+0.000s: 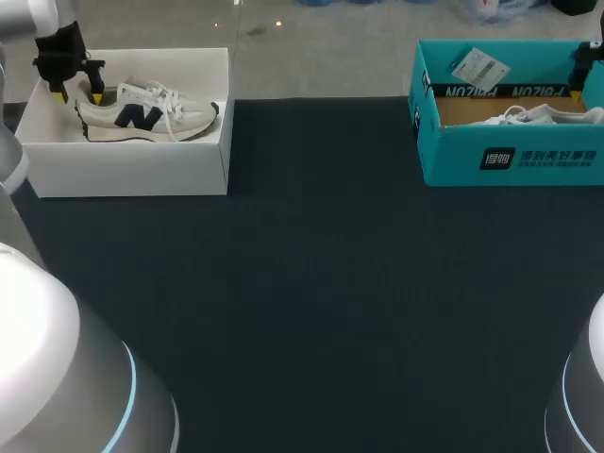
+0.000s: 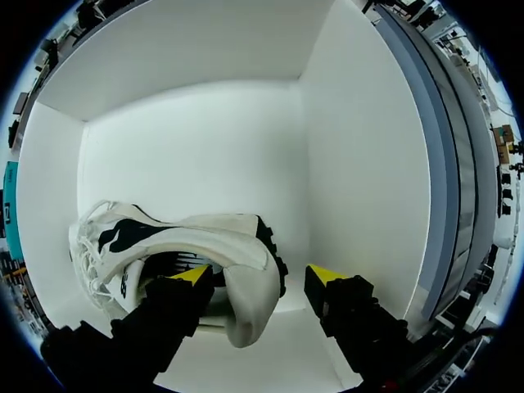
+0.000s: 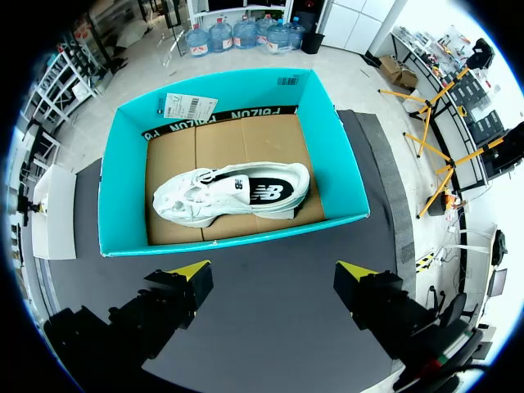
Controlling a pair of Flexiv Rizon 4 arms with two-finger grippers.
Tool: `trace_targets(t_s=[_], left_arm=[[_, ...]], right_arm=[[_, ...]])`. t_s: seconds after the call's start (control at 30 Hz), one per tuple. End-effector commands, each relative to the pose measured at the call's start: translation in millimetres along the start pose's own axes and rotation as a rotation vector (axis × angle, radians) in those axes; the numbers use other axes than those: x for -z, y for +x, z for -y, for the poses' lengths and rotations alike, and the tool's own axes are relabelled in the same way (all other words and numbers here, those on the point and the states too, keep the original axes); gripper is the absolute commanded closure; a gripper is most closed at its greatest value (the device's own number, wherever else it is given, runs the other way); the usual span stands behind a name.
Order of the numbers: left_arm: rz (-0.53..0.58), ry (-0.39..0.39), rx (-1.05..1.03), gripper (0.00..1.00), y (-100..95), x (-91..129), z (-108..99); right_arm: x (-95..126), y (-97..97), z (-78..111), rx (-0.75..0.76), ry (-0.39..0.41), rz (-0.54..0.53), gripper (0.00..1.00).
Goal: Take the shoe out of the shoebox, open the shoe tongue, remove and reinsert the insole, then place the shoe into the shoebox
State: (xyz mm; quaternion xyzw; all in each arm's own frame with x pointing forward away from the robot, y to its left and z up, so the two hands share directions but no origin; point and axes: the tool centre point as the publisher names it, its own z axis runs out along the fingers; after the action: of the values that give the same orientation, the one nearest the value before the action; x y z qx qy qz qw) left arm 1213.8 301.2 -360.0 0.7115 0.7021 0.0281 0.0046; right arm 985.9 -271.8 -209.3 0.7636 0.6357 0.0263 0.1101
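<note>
A grey-white sneaker (image 1: pixel 146 111) with a navy logo stands upright in the white shoebox (image 1: pixel 132 170) at the far left. My left gripper (image 1: pixel 79 95) is down in that box at the shoe's heel. In the left wrist view the heel (image 2: pixel 246 278) sits between the open fingers of the left gripper (image 2: pixel 258 276). One fingertip (image 2: pixel 192 274) is at the shoe's opening, and the other fingertip (image 2: pixel 323 274) stands clear of the heel. My right gripper (image 3: pixel 274 268) hangs open and empty above the near wall of the teal shoebox (image 3: pixel 123 188).
The teal shoebox (image 1: pixel 510 156) stands at the far right with a white sneaker (image 3: pixel 233 192) on its cardboard floor and a paper tag on its far wall. A dark mat (image 1: pixel 311 283) covers the table between and in front of the boxes.
</note>
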Motion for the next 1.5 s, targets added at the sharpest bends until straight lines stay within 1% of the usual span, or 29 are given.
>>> trace_targets(t_s=[0.03,0.23,0.27,0.33,0.4,0.47,0.5,0.53,0.8,1.0,1.07,1.1,1.2,1.27,1.3,1.4,1.5], left_arm=[[0.035,0.027,-0.004,0.25,3.9,-10.7,-16.1],[0.033,0.031,-0.001,0.27,7.8,-17.7,-22.5],[0.033,0.032,0.000,0.38,8.3,-18.1,-22.6],[0.037,0.036,0.002,0.45,9.5,-19.2,-22.9],[0.037,0.042,-0.003,0.42,10.5,-21.7,-24.0],[0.039,0.053,-0.015,0.44,10.4,-23.5,-25.0],[0.035,0.056,-0.019,0.48,9.9,-24.4,-25.0],[0.034,0.058,-0.021,0.50,9.5,-25.1,-24.8],[0.032,0.100,-0.033,0.56,8.5,-35.1,-21.5],[0.026,0.126,-0.036,0.58,9.4,-41.7,-21.4],[0.025,0.128,-0.039,0.66,9.3,-41.9,-21.3],[0.026,0.128,-0.040,0.67,9.1,-41.8,-20.9],[0.027,0.127,-0.044,0.77,9.2,-40.0,-19.1],[0.026,0.129,-0.045,0.89,10.4,-39.7,-18.3],[0.025,0.131,-0.045,0.93,11.1,-39.5,-17.8],[0.025,0.133,-0.047,1.00,12.1,-33.8,-15.2],[0.018,0.132,-0.051,1.00,12.7,-27.4,-13.7]], right_arm=[[-0.2,0.3,0.5,-0.001,-0.002,0.001,0.00],[-0.2,0.3,0.5,-0.001,-0.002,0.001,0.00],[-0.2,0.3,0.5,-0.001,-0.002,0.001,0.00],[-0.2,0.3,0.5,-0.001,-0.002,0.001,0.00],[-0.2,0.3,0.5,-0.001,-0.002,0.001,0.00],[-0.2,0.3,0.5,-0.001,-0.002,0.001,0.00],[-0.2,0.3,0.5,-0.001,-0.002,0.001,0.00],[-0.2,0.3,0.5,-0.001,-0.002,0.001,0.00],[-0.2,0.3,0.5,-0.001,-0.002,0.001,0.00],[-0.2,0.3,0.5,-0.001,-0.002,0.001,0.00],[-0.2,0.3,0.5,-0.001,-0.002,0.001,0.00],[-0.2,0.3,0.5,-0.001,-0.002,0.001,0.00],[-0.2,0.3,0.5,-0.001,-0.002,0.001,0.00],[-0.2,0.3,0.5,-0.001,-0.002,0.001,0.00],[-0.2,0.3,0.5,-0.001,-0.002,0.001,0.00],[-0.2,0.3,0.5,-0.001,-0.002,0.001,0.00],[-0.2,0.3,0.5,-0.001,-0.002,0.001,0.00]])
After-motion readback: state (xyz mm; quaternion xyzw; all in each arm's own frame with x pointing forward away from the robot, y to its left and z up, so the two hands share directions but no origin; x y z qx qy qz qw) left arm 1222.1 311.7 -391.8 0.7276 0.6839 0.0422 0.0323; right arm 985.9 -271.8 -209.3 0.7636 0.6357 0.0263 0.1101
